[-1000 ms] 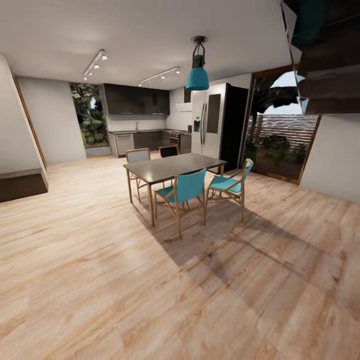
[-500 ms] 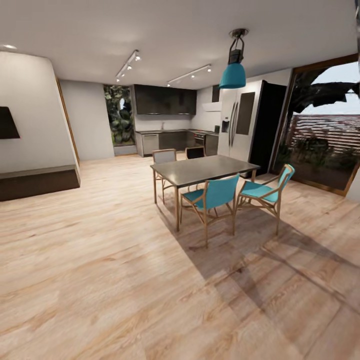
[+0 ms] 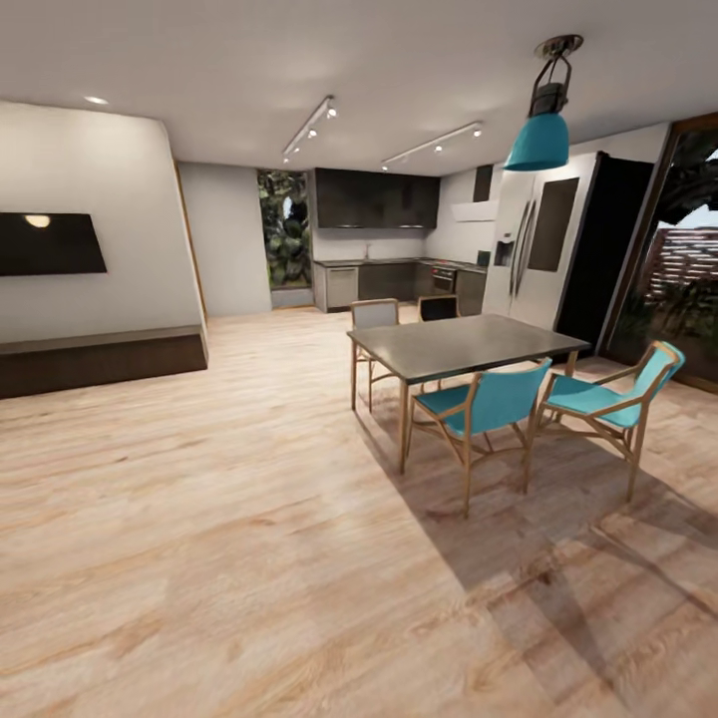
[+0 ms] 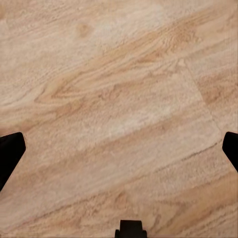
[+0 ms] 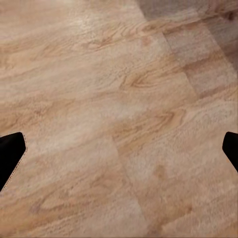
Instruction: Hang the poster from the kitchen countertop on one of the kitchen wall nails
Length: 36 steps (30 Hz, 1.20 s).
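Note:
The kitchen lies far across the room, and its countertop [image 3: 371, 263] is a thin dark strip above dark cabinet fronts. At this distance the poster is out of view, and wall nails are too small to make out. My left gripper [image 4: 119, 148] hangs open over bare wooden floor, its dark fingertips [image 4: 11, 151] wide apart with nothing between them. In the right wrist view my right gripper [image 5: 119, 153] is likewise open above the floorboards, holding nothing.
A dining table [image 3: 464, 344] with teal chairs [image 3: 489, 404] stands to the right of the way to the kitchen, under a teal pendant lamp [image 3: 541, 140]. A tall fridge [image 3: 543, 249] flanks the kitchen. A wall-mounted TV [image 3: 50, 242] and a low bench [image 3: 100, 357] are at left.
The camera has turned left: table, lamp and kitchen slid rightward in the picture, the glass door partly left the frame, and the TV wall came into sight.

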Motion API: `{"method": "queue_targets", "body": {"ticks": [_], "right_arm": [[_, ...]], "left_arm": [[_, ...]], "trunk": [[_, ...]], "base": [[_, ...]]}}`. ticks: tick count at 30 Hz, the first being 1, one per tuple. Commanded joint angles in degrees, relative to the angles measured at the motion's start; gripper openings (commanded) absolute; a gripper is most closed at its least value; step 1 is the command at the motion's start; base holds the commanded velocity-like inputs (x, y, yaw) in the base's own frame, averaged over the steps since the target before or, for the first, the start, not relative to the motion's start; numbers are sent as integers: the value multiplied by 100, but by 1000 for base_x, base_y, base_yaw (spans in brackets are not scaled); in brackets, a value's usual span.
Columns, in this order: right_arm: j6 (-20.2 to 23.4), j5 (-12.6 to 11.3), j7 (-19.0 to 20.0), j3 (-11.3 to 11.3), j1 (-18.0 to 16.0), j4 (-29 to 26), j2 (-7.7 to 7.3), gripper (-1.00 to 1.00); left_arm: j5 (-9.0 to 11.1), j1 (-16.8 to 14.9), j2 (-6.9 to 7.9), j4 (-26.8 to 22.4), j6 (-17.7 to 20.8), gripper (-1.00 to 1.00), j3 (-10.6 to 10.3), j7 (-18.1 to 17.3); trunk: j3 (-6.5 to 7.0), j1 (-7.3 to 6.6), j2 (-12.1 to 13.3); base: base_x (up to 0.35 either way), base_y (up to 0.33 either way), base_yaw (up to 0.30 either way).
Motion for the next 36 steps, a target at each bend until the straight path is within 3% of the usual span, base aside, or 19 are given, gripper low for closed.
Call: {"method": "queue_targets", "body": {"ticks": [1, 9, 16, 22, 36], "right_arm": [[-18, 8, 1, 16, 2, 285, -11, 100], [-27, 5, 0, 14, 3, 379, -7, 100], [-30, 3, -16, 7, 3, 378, 12, 100], [-30, 4, -13, 7, 3, 378, 4, 100], [-30, 0, -5, -22, 3, 383, -23, 100]], "left_arm": [[1, 1, 2, -5, -1, 100, 2, -1], [1, 1, 7, -4, -1, 100, 2, -1], [-1, 1, 8, -4, -8, 100, 44, -1], [-6, 1, 8, -4, -9, 100, 46, -8], [-8, 1, 8, -4, -10, 100, 47, -10]], "trunk": [[-5, 3, -3], [-5, 3, -3], [-5, 3, -3], [-5, 3, -3], [-5, 3, -3]], "base": [[282, 235, 11], [292, 211, 23], [323, 125, 260], [335, 36, 186], [338, 3, 17]]}}
